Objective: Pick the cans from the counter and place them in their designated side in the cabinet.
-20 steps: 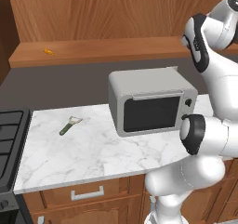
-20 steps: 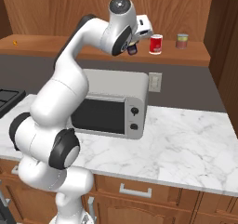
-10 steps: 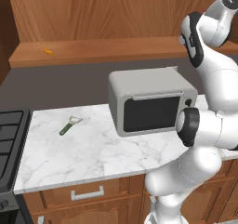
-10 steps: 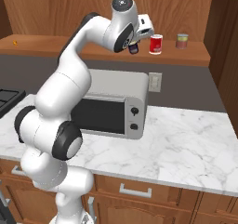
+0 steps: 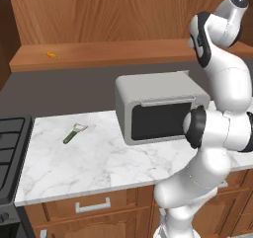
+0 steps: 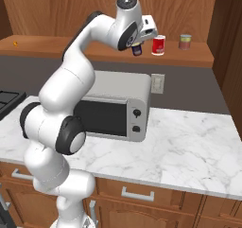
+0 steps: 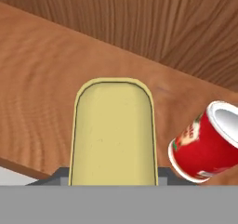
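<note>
Claw (image 6: 137, 50) grips blue can (image 7: 113, 132) — over cabinet (image 6: 198, 59)

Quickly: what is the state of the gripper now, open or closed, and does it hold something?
Gripper: closed on the dark blue can with the yellow top, above the cabinet shelf.

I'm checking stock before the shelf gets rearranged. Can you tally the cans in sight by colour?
Red cans: 1, the red can standing on the cabinet shelf
Dark blue and yellow cans: 1, the blue can held in the fingers
Pale greenish cans: 1, the greenish can further along the shelf
Total: 3
</note>
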You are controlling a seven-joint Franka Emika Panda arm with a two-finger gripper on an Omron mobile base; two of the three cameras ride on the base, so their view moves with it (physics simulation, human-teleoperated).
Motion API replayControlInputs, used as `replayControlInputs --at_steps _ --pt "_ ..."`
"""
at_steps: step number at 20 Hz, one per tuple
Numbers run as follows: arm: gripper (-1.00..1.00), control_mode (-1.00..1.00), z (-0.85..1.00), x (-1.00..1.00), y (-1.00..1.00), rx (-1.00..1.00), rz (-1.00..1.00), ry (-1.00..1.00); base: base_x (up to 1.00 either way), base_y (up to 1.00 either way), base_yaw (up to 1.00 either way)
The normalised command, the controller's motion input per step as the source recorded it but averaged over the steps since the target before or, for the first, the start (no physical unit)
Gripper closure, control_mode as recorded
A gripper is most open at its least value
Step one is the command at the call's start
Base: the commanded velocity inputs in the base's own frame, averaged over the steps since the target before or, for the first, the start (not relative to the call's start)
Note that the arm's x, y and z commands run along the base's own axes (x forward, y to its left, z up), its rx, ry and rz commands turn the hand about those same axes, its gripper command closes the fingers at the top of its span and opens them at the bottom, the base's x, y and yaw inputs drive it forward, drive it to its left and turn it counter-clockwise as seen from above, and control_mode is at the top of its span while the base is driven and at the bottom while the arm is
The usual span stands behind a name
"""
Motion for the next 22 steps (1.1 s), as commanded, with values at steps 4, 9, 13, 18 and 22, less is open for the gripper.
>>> replayControlInputs --at_steps 4,9,13,18,22 --pt "1.00 -1.00 -0.04 0.17 -0.03 0.00 0.00 0.05 0.00 0.00 0.00" --pt "1.00 -1.00 -0.03 0.18 -0.03 0.00 0.00 0.04 0.00 0.00 0.00" --pt "1.00 -1.00 -0.03 0.18 -0.03 0.00 0.00 0.05 0.00 0.00 0.00" --pt "1.00 -1.00 -0.04 0.19 -0.04 0.00 0.00 0.05 0.00 0.00 0.00" --pt "1.00 -1.00 -0.09 0.18 -0.03 0.00 0.00 0.06 0.00 0.00 0.00"
